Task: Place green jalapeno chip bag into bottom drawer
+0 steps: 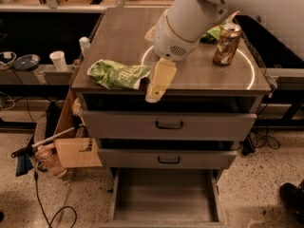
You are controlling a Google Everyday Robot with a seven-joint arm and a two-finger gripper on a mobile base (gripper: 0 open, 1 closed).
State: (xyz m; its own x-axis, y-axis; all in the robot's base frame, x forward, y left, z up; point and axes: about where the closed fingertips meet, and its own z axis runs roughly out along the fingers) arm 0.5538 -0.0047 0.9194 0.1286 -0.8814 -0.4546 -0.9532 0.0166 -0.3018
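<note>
The green jalapeno chip bag (118, 73) lies crumpled on the front left of the cabinet top (128, 37), light green with white lettering. My gripper (155, 95) hangs on the big white arm just right of the bag, over the top's front edge, pointing down, with its tip close to the bag's right end. It holds nothing that I can see. Below, the bottom drawer (164, 194) stands pulled out, a plain grey tray with nothing in it. The two upper drawers (168, 125) with black handles are pushed in.
A brass-coloured can (227, 43) stands at the right of the top, with a darker green bag (216, 32) behind it, partly hidden by the arm. A white cup (58, 60) and a bottle (84, 44) sit to the left. A cardboard box (76, 148) leans beside the cabinet.
</note>
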